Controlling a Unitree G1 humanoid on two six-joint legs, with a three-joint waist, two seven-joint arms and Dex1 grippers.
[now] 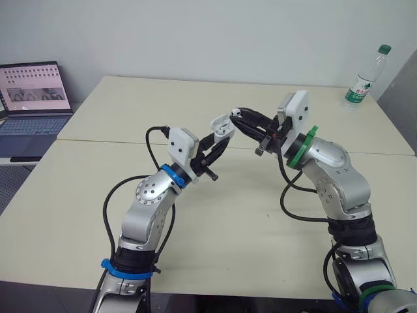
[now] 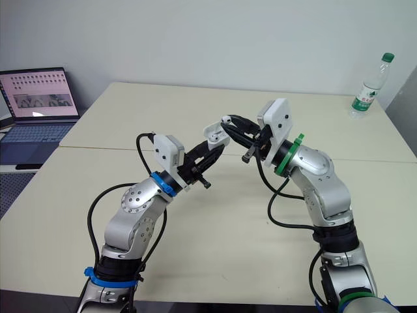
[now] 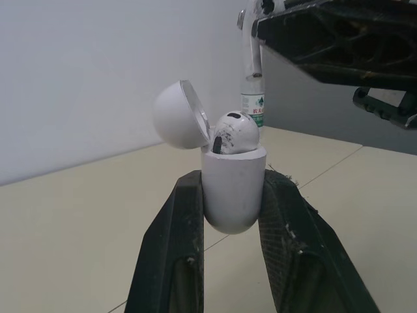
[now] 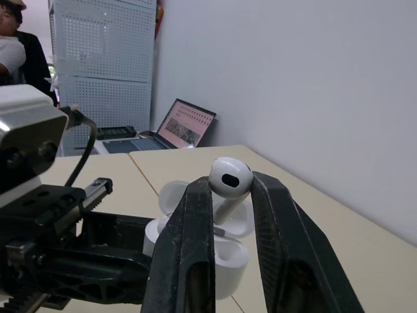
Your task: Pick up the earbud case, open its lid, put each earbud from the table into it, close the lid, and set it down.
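My left gripper (image 3: 231, 195) is shut on the white earbud case (image 3: 232, 189), holding it above the table's middle with its lid (image 3: 177, 115) swung open. One white earbud (image 3: 234, 134) sits in the case. My right gripper (image 4: 229, 195) is shut on a second white earbud (image 4: 229, 179), just above the open case (image 4: 218, 251). In the head views the two grippers meet over the table, left gripper (image 1: 220, 135) below, right gripper (image 1: 237, 116) coming from the right, and the case (image 1: 221, 124) shows between them.
The cream table (image 1: 215, 222) has a seam across its middle. A plastic water bottle (image 1: 366, 77) stands at the far right. An open laptop (image 1: 32, 98) sits on a side desk at the left. A person (image 4: 16, 55) is in the background of the right wrist view.
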